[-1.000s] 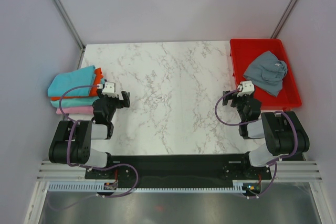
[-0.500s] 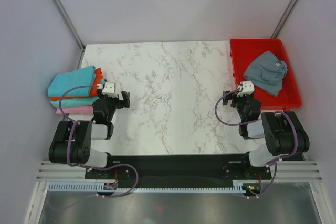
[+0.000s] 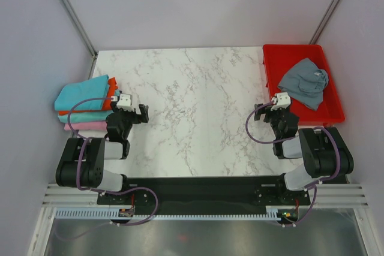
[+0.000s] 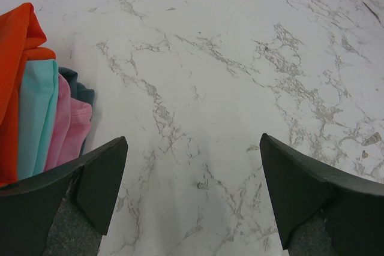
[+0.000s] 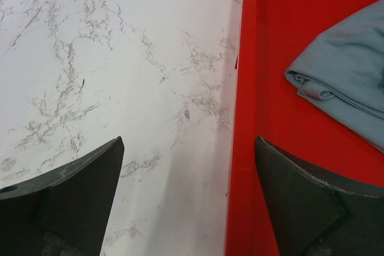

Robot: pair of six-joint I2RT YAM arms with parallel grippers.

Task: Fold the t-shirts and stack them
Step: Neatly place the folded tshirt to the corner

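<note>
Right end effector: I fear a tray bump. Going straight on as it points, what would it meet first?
Likely the tray's left wall, which lies just ahead, within the span of the open right end effector; depth is unclear.

A white marble-patterned table with grey veining is seen. A rigid red plastic tray is set at the table's far right corner, its long side run along the table's right edge. Pale lilac walls are raised behind and beside the table, and a white slotted rail is fixed below its near edge.
</note>
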